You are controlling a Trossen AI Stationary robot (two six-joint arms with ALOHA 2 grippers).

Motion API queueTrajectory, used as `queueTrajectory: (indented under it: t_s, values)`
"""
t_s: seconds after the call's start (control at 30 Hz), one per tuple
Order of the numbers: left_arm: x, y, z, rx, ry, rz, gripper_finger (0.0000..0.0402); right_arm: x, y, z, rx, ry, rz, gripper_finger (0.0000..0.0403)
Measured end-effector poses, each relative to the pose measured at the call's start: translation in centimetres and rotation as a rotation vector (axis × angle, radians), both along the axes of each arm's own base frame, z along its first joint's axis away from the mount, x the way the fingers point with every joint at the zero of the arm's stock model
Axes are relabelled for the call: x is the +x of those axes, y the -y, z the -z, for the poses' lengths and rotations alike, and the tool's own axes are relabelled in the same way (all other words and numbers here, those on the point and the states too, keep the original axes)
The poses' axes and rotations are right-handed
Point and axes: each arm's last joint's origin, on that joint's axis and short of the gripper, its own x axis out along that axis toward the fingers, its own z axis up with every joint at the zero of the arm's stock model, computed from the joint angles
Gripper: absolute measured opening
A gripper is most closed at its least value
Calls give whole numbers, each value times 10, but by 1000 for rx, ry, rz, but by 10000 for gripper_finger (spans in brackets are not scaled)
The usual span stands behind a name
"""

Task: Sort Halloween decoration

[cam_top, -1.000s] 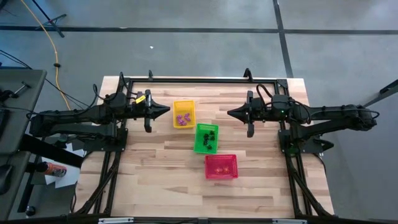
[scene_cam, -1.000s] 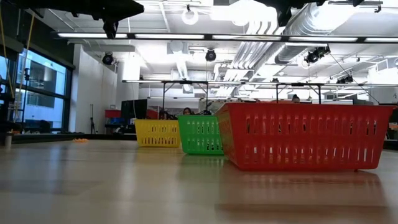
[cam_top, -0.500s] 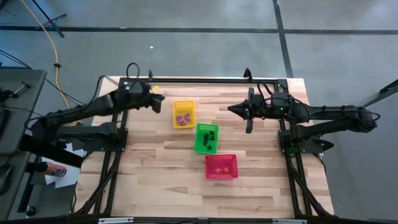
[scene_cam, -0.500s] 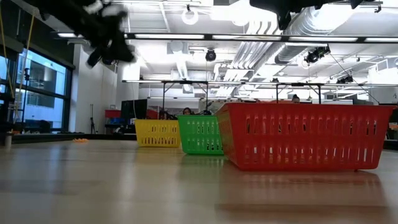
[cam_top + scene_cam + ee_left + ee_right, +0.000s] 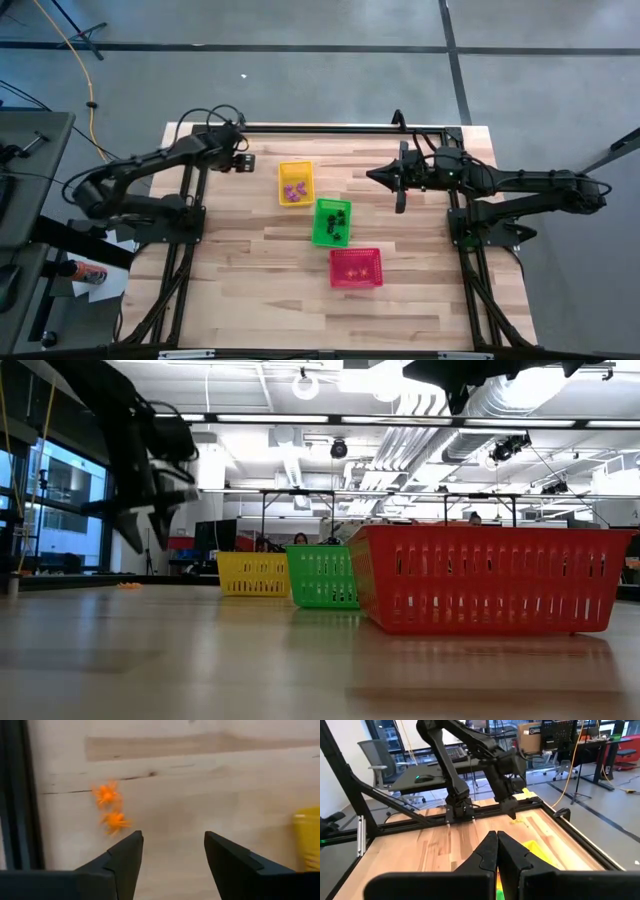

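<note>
Left gripper (image 5: 170,862) now half open, empty, tilted down at the far left corner of the table (image 5: 270,300); a second ago shut and level beside the yellow basket (image 5: 295,183), since swung away from it and opened; just ahead of the fingertips and a little to one side, two orange trinkets (image 5: 111,809) lying close together on bare wood, apparently not yet sorted; by the look of it, the start of a reach for one of them, with a descent and a close yet to come. Farther out, purple trinkets (image 5: 293,189) in the yellow basket, black trinkets (image 5: 334,224) in the green basket (image 5: 331,222), orange pieces in the red basket (image 5: 356,267), the likely home for these two. Right gripper (image 5: 496,851) pinched shut on nothing, parked high across the table, unmoved.
</note>
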Motion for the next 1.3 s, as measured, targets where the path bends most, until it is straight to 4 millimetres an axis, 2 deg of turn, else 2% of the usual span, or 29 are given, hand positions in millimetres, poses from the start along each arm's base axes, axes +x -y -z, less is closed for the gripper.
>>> queueTrajectory:
  t_s: [0.4, 0.8, 0.93, 1.17, 1.23, 1.3]
  values:
    - [5, -17, 44, -86, -250, -45, 204, 0, 0, 1, 31, -8, 4, 0]
    - [10, -23, 63, -109, -306, -79, 198, 0, -1, 1, 60, -7, 4, 0]
    - [10, -23, 63, -124, -291, -60, 158, 0, -3, 1, 58, -9, -10, 0]
    - [15, -19, 64, -143, -278, -15, 24, 0, -6, 4, 62, -31, -20, 0]
    - [17, -17, 62, -138, -266, -5, 8, 0, -6, 5, 63, -38, -20, 0]
    - [19, -13, 60, -132, -261, 12, 12, 0, -6, 5, 64, -39, -20, 0]
